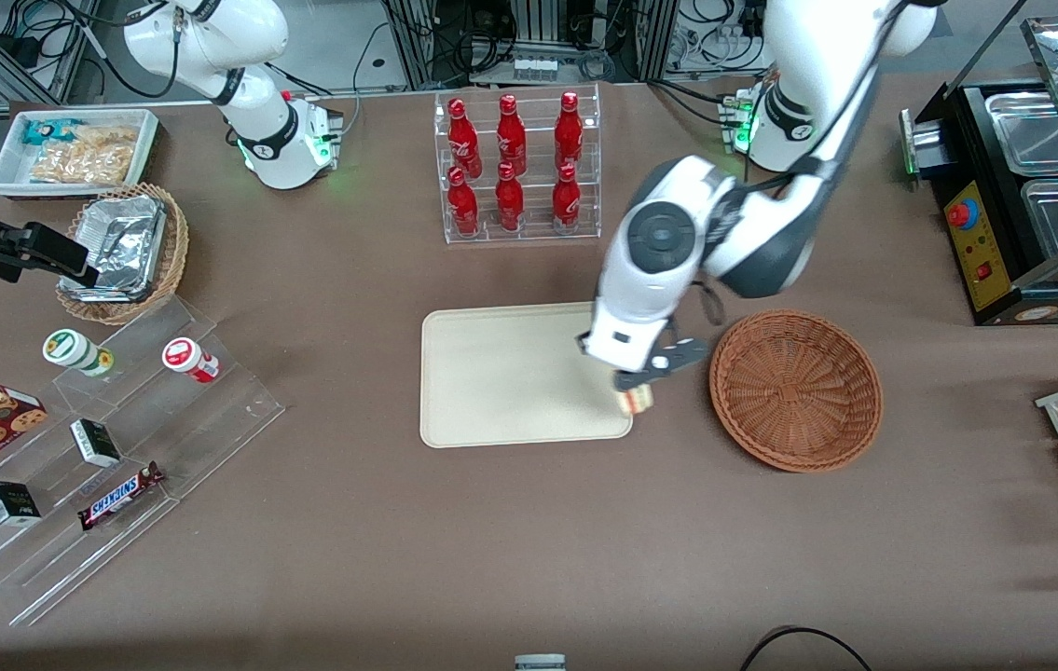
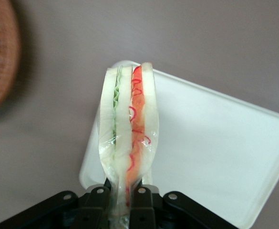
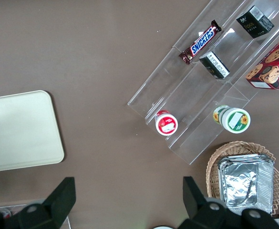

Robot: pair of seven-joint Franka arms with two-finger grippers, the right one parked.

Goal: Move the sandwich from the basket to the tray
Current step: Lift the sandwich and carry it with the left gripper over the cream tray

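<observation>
My left gripper (image 1: 638,383) hangs above the corner of the cream tray (image 1: 501,373) that lies closest to the basket and to the front camera. It is shut on the sandwich (image 2: 129,126), a wrapped wedge of white bread with red-orange and green filling, pinched at its narrow end between the black fingers (image 2: 146,205). In the front view the sandwich (image 1: 636,399) shows just under the fingers, over the tray's rim. The reddish-brown wicker basket (image 1: 796,389) stands beside the tray toward the working arm's end, with nothing in it. The tray (image 2: 215,148) is bare.
A clear rack of red bottles (image 1: 517,168) stands farther from the front camera than the tray. Acrylic steps with snacks (image 1: 90,447), a lighter wicker basket holding a foil container (image 1: 123,250) and a white snack bin (image 1: 76,149) lie toward the parked arm's end. A black appliance (image 1: 1013,196) stands toward the working arm's end.
</observation>
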